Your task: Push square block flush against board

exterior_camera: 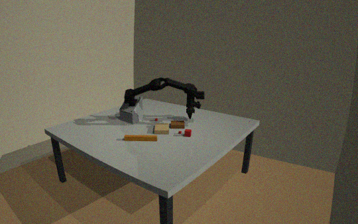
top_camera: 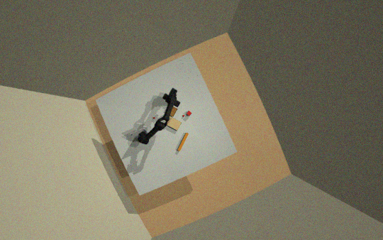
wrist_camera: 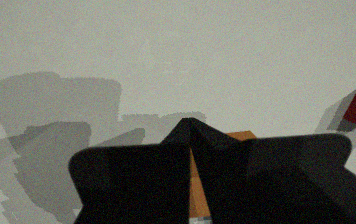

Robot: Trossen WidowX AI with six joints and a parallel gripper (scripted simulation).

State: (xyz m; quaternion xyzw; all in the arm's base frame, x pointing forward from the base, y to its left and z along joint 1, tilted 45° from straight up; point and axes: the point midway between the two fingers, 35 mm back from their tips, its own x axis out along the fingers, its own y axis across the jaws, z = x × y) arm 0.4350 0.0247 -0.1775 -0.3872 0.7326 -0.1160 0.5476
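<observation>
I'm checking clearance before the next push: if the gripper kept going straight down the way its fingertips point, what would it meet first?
Probably the grey tabletop, just beyond the brown block; depth is unclear, so the gripper might clip that block's edge.

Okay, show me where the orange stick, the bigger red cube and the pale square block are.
orange stick (top_camera: pixel 182 142) (exterior_camera: pixel 140 138): top and exterior views, mid-length
bigger red cube (top_camera: pixel 189 113) (exterior_camera: pixel 187 133): top and exterior, centre
pale square block (top_camera: pixel 174 123) (exterior_camera: pixel 162 128): top and exterior, upper face

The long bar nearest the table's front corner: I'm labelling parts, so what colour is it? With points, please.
Orange (top_camera: pixel 182 142) (exterior_camera: pixel 140 138); it shows best in the exterior view.
</observation>
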